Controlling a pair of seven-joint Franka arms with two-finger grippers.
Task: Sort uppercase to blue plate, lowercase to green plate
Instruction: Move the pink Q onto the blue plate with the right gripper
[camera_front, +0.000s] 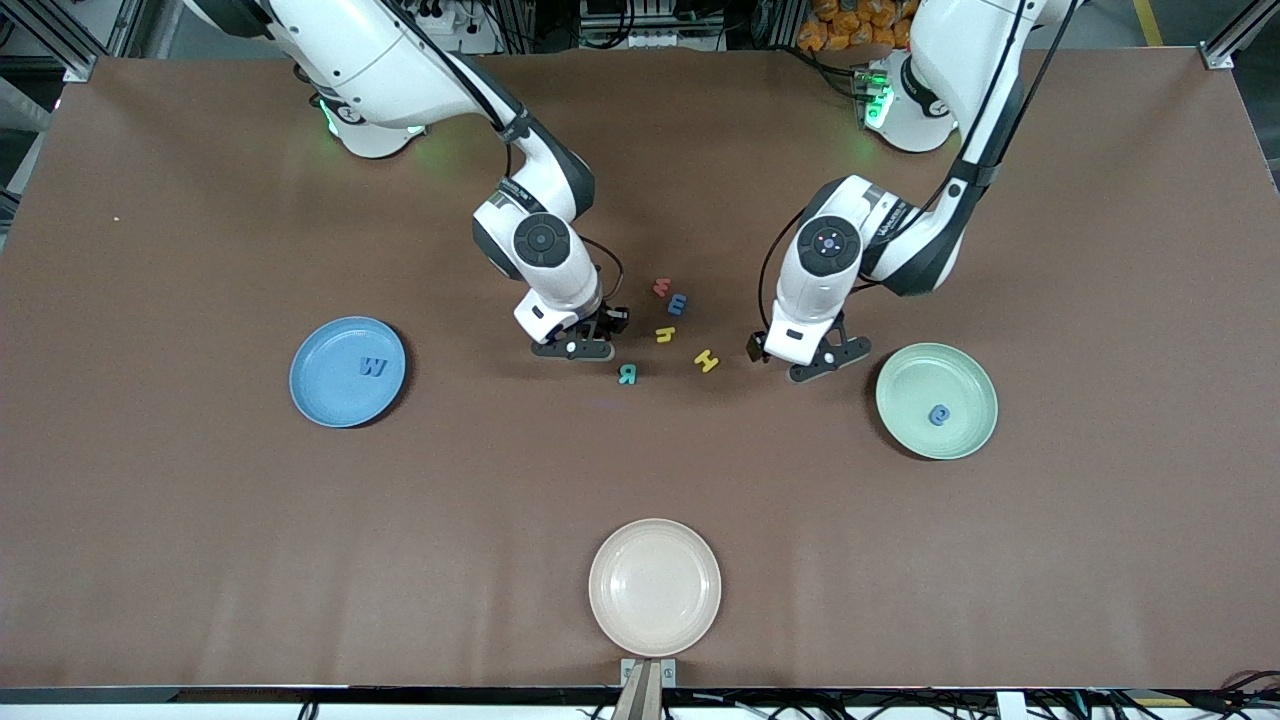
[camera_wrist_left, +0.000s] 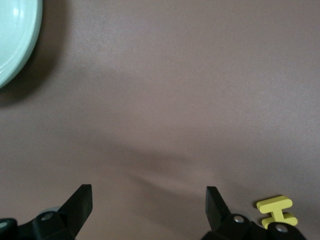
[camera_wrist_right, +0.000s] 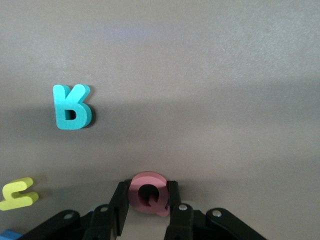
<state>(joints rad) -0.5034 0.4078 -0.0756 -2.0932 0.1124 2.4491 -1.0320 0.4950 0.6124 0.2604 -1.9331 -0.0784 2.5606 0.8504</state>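
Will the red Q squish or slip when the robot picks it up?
Probably a little squish: the red Q looks like thick, soft foam pinched in the right hand. Its matte look suggests little slipping. It is small, so likely very light, and flat, so unlikely to roll.

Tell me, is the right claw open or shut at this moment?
Shut on the red Q. In the right wrist view the right claw has one finger pressed on each side of the letter.
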